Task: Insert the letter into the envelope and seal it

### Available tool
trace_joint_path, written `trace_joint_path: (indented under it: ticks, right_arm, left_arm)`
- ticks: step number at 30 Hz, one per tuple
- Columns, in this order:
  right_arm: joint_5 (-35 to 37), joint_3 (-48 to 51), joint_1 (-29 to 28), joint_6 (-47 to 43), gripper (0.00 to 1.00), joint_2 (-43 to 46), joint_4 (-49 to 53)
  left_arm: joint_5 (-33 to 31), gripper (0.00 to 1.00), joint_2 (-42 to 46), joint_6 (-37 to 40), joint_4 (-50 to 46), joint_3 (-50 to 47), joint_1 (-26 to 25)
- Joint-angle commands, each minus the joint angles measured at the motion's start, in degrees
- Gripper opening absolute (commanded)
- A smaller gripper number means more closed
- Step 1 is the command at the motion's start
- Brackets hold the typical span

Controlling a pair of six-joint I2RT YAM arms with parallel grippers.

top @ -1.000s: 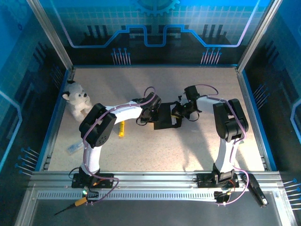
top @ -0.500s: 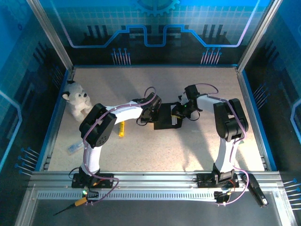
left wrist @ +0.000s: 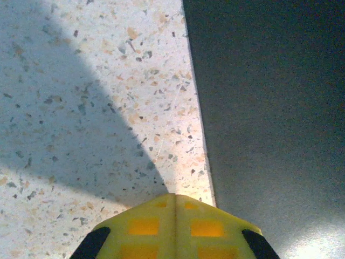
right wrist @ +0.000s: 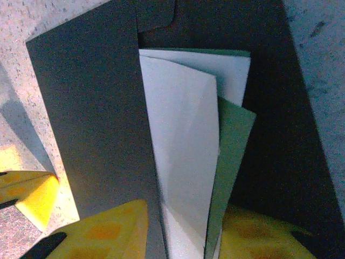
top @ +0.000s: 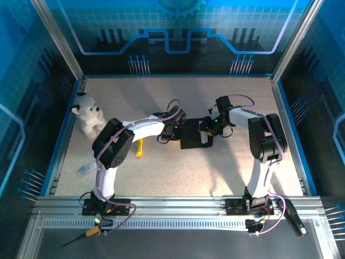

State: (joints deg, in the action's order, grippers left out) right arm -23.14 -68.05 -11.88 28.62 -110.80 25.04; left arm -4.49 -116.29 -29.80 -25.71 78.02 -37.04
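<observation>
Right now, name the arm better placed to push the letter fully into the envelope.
Right. The right tool is part open around the folded letter, already partly inside the envelope; the left tool sits shut at the envelope's opposite edge.

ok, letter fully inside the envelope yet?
No, in the right wrist view much of the folded letter shows uncovered past the envelope edge.

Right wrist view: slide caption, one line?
Right gripper is part open around the folded letter at the mouth of the black envelope.

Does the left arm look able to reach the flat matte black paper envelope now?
Probably yes: the left gripper sits at the envelope's left edge, with nothing between them.
</observation>
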Motion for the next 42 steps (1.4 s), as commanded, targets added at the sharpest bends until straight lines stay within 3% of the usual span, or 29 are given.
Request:
trace_joint_path:
  ticks: [1, 5, 10, 16, 32, 42]
  right_arm:
    - [2.18, 0.00, 0.49, -0.65, 0.35, 2.80, 1.51]
    - [1.63, -0.50, 0.50, -1.19, 0.31, 2.39, 1.84]
    - [0.64, -0.76, 0.36, -1.22, 0.10, 1.80, 1.99]
    - [0.11, -0.07, 0.19, -1.20, 0.02, 2.26, 2.30]
    - [-5.14, -1.09, -0.36, -3.11, 0.00, -1.93, 2.37]
    - [-3.14, -1.12, -1.06, -1.57, 0.00, -1.79, 0.45]
  left_arm:
    - [1.14, 0.00, -3.01, 3.28, -0.59, 2.27, -1.03]
    - [0.45, 0.00, -3.77, 5.56, -1.87, 5.89, 0.36]
    - [0.14, 0.00, -6.48, 7.44, -3.19, 11.17, 1.61]
    - [-0.08, 0.00, -8.81, 8.18, -3.60, 13.84, 2.40]
    - [1.53, 0.00, -12.42, 7.38, -2.24, 14.22, 2.84]
    - [2.76, 0.00, -12.59, 6.34, -1.91, 14.11, 2.74]
